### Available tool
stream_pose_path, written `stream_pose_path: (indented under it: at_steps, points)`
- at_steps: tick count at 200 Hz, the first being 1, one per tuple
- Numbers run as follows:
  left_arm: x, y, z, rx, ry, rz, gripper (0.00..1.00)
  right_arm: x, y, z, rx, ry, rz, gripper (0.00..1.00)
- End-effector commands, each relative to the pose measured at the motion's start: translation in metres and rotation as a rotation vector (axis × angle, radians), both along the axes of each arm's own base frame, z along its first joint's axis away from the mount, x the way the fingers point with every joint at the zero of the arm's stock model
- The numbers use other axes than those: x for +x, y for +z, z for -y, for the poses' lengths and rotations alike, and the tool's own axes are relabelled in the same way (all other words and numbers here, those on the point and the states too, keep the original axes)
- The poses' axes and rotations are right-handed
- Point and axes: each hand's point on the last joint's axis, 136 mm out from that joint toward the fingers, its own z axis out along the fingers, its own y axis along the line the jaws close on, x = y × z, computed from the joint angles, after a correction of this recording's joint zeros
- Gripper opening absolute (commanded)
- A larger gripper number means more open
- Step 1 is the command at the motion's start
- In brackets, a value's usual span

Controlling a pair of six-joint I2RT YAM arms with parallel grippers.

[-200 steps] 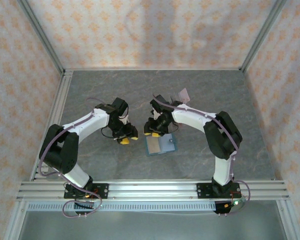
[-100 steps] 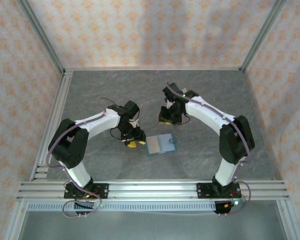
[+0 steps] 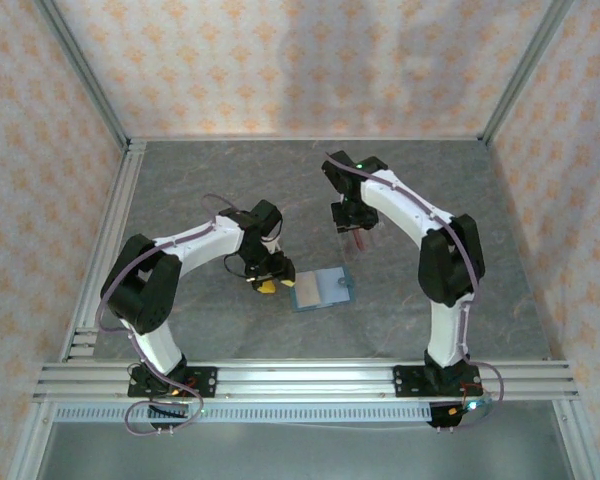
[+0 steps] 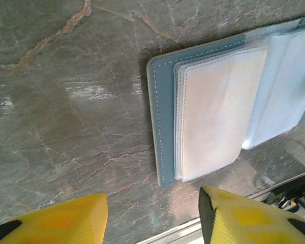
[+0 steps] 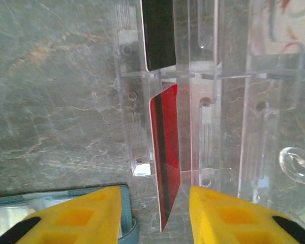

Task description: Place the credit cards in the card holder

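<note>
**Card loading, early stage.** Read from the bottom of the frame upward.

Nearest the arm bases, just below the centre of the overhead view, you see the card holder [image 3: 322,290] lying flat and open on the table [image 3: 230,180]. Its long axis runs left to right, and the right end is tipped slightly toward the top of the frame. In the left wrist view the teal cover edge faces the left gripper [image 4: 152,203]. The clear pockets fan away toward the upper right. The top pocket looks pale pinkish, so 1 card may already be inside, but you cannot confirm this.

The left gripper hovers just left of the holder. Its jaws are apart and nothing is between them.

Farther up, right of centre, the right gripper [image 5: 156,203] sits at the clear stand [image 5: 229,127]. The red card [image 5: 166,152] stands on edge in a slot. Its long axis runs bottom to top in the right wrist view, and its near end points into the gap between the fingers. The jaws are apart on either side of that end and are not clamped on it.

Beyond it, the dark card [image 5: 158,35] sits in line in the same slot.

By this reading at least 2 cards are not yet in the holder.
</note>
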Motion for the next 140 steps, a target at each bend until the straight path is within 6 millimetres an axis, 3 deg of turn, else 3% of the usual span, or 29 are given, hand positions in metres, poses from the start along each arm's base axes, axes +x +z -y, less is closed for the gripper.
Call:
stream_pose_path:
  at_steps: [1, 37, 82, 113, 140]
  points:
    - [0.009, 0.007, 0.004, -0.003, 0.002, 0.034, 0.54, -0.008, -0.005, 0.009, -0.058, 0.024, -0.033, 0.39]
    - [0.013, 0.014, 0.005, -0.013, 0.004, 0.065, 0.65, -0.008, -0.017, 0.007, -0.061, 0.026, -0.055, 0.3]
    - [0.022, 0.028, 0.007, -0.04, 0.01, 0.13, 0.89, -0.011, -0.027, 0.008, -0.07, 0.033, -0.086, 0.17]
    - [0.022, 0.029, 0.007, -0.042, 0.014, 0.131, 0.89, -0.013, -0.025, 0.009, -0.077, 0.039, -0.088, 0.06]
    - [0.02, 0.025, 0.007, -0.045, 0.013, 0.12, 0.87, -0.01, -0.009, 0.01, -0.074, 0.042, -0.057, 0.0]
